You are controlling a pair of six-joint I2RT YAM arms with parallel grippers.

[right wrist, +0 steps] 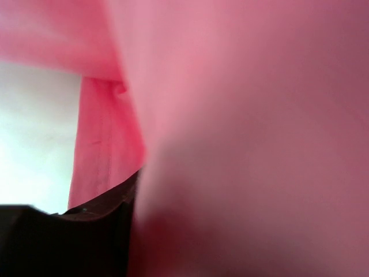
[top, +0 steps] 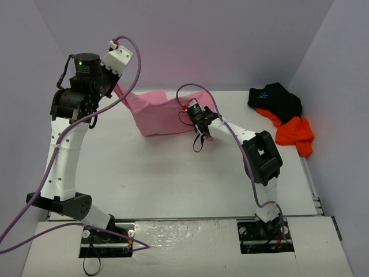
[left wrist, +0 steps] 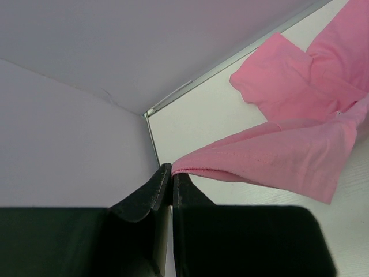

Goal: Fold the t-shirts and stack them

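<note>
Barely begun: the pink t-shirt (top: pixel 158 115) hangs lifted by one edge, and nothing is folded or stacked yet
The left gripper (left wrist: pixel 172 173) is pinched tight on the pink shirt's hem, holding it above the table (top: pixel 173 179) at the far left. The right gripper (top: pixel 203 128) is at the shirt's right edge, and cloth fills its camera, so I cannot tell whether it grips. The black t-shirt (top: pixel 275 98) and orange t-shirt (top: pixel 295 131) lie crumpled together at the far right, both waiting

The near half of the table (top: pixel 161 184) lies open; the lifted pink t-shirt (top: pixel 158 115) spans the far middle, and the black t-shirt (top: pixel 275 98) and orange t-shirt (top: pixel 295 131) fill the far right corner, seemingly against the side wall (top: pixel 340 86).
</note>
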